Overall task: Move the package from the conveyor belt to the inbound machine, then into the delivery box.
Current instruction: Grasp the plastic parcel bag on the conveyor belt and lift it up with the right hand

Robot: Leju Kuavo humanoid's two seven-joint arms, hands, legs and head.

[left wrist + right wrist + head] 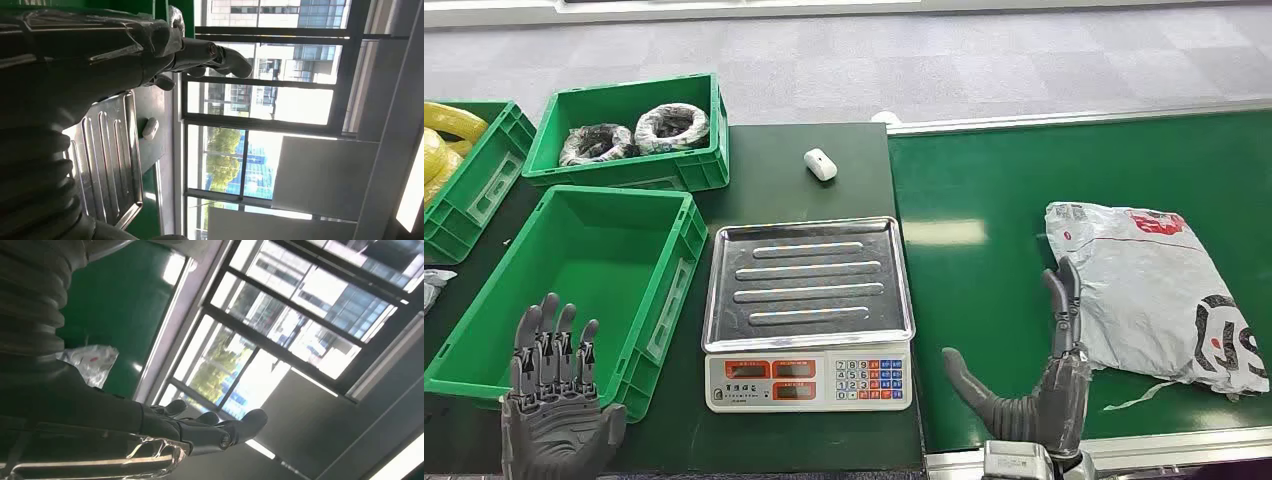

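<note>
In the head view, take the scale point(809, 310) as your landmark. To its right you have the green conveyor belt point(984, 300), with a bare stretch of belt between the scale's edge and the package point(1149, 295). The belt's pale near rail point(1124, 450) runs just below the package. Left of the scale sits a green delivery box point(584, 270), open-topped, its near corner close to the scale's keypad side. Behind the scale lies a small white object point(821, 164) on the dark tabletop point(774, 160), and another green crate point(629, 130) holds bagged coils.

The package is a grey plastic mailer, crumpled, lying flat on the belt with red and black printing on it.

Your right robot hand point(1049, 370) stands upright just right of the scale, fingers straight, thumb spread wide toward the scale; its fingertips look to be at the package's left edge and it holds nothing. Your left robot hand point(554, 400) is raised palm-out over the delivery box's near corner, fingers apart, holding nothing.

In the left wrist view, the left robot hand point(165, 50) reaches out with nothing in it, the scale's ribbed steel tray point(107, 155) beside it.

In the right wrist view, the right robot hand point(200, 427) is extended and bare, the package point(90, 362) on the belt beyond it.
</note>
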